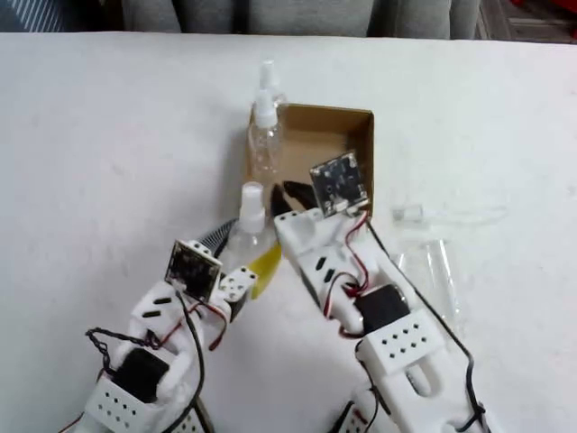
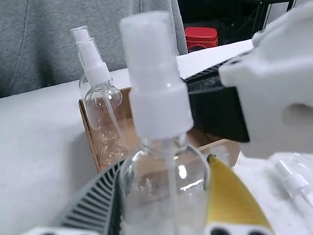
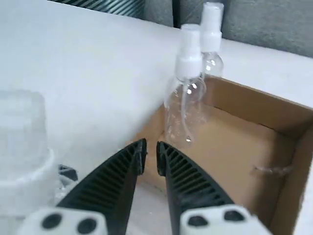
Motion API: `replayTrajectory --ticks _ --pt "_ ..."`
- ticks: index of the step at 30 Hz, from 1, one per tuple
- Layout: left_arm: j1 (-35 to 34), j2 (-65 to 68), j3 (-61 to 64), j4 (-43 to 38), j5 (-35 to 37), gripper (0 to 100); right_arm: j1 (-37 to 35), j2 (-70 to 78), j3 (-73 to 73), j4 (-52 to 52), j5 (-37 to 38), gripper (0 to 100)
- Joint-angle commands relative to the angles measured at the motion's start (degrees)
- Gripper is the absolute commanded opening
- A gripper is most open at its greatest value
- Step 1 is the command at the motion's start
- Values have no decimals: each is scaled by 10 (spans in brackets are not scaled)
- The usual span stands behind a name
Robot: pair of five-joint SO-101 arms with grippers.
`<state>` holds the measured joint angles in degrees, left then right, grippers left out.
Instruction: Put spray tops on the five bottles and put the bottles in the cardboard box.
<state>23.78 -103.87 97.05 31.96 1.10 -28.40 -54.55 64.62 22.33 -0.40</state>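
**Left gripper** (image 1: pixel 242 254): lower left of centre in the high view. Its grey and yellow jaws are clamped on the body of the held bottle (image 2: pixel 159 176). The bottle stands upright with a white spray top (image 2: pixel 154 73) fitted.

**Right gripper** (image 3: pixel 150 152): centre of the high view, at the near-left corner of the cardboard box (image 1: pixel 347 135). The jaws are almost together, with only a thin gap, and nothing is between them.

**Box contents:** the box sits at upper centre of the high view. The first capped bottle (image 1: pixel 265 135) stands upright against its left wall. The second capped bottle (image 1: pixel 268 81) stands just beyond it (inside the far corner or behind the wall, I cannot tell).

**Table** (image 1: pixel 108 135): right of the box lie a loose sprayer (image 1: pixel 407 214) and what appear to be clear uncapped bottles (image 1: pixel 433 266).
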Motion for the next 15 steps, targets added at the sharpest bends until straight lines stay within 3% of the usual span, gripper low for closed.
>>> replayTrajectory --ticks 1,5,11,15 --pt "7 -6 -1 -19 7 22 42 -10 -5 35 7 15" --pt "7 -6 -1 -20 7 22 73 -15 8 92 5 15" --pt "7 -6 -1 -23 9 22 115 -15 95 94 5 15" --pt "7 -6 -1 -70 11 22 149 -15 133 94 4 15"
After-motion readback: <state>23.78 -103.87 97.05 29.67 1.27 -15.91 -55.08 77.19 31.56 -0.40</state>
